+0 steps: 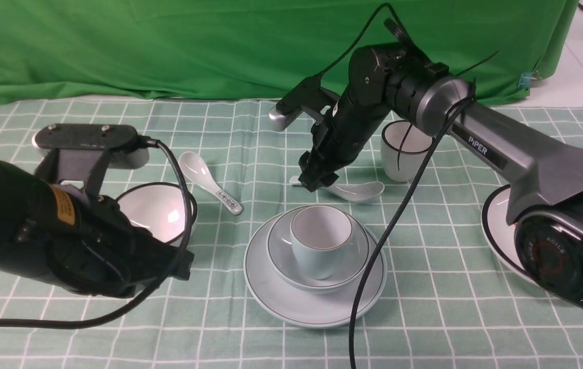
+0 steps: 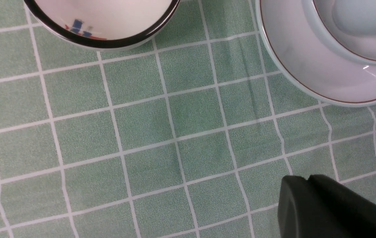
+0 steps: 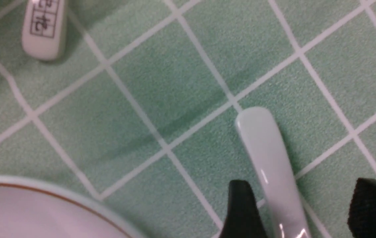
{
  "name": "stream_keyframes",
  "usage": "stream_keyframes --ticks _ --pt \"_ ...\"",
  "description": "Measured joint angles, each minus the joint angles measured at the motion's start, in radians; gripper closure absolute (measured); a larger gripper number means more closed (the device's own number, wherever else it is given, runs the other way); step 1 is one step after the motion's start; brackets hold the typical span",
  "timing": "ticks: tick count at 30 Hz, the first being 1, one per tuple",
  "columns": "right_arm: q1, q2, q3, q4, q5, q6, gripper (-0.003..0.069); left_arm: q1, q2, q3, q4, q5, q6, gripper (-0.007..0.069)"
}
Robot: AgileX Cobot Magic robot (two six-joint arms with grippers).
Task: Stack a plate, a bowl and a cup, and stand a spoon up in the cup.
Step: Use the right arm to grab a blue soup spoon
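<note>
Green checked cloth (image 1: pixel 220 318) lies under everything. At 9 o'clock, your left gripper (image 1: pixel 173 261): closed, holding nothing. The plate (image 1: pixel 271 292), bowl (image 1: pixel 278 251) and cup (image 1: pixel 319 246) sit stacked centrally. The spoon (image 1: pixel 358 190) lies at their 1 o'clock, with the right gripper (image 1: pixel 317 180) parted astride its handle. Your pinch could squirt that glazed handle out.

Pale blue-green cup (image 1: pixel 320 242) upright in shallow bowl (image 1: pixel 278 255) on plate (image 1: pixel 266 293), matching spoon (image 1: pixel 361 190) lying flat just behind

Pale blue-green spoon (image 3: pixel 267 155), green checked tablecloth (image 2: pixel 141 132)
</note>
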Motion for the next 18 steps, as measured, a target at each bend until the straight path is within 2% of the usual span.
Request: stream_keyframes --ticks 7,10,12,15,16,17,18 --pt "0.000 0.038 -0.002 0.005 -0.002 -0.012 0.0204 0.000 0.000 0.000 0.000 0.000 0.000 0.0616" --pt "0.000 0.039 -0.003 0.006 -0.002 -0.013 0.0230 0.000 0.000 0.000 0.000 0.000 0.000 0.0616" --pt "0.000 0.039 -0.003 0.009 0.002 -0.014 0.0269 0.000 0.000 0.000 0.000 0.000 0.000 0.0616" --pt "0.000 0.040 -0.004 0.012 -0.003 -0.015 0.0365 0.000 0.000 0.000 0.000 0.000 -0.004 0.0616" --pt "0.000 0.040 -0.004 0.012 -0.007 -0.015 0.0400 0.000 0.000 0.000 0.000 0.000 -0.004 0.0616" --pt "0.000 0.041 -0.004 0.011 -0.014 -0.013 0.0498 0.000 0.000 0.000 0.000 0.000 -0.004 0.0616" --pt "0.000 0.041 -0.004 0.010 -0.017 -0.009 0.0504 0.000 0.000 0.000 0.000 0.000 -0.004 0.0616"
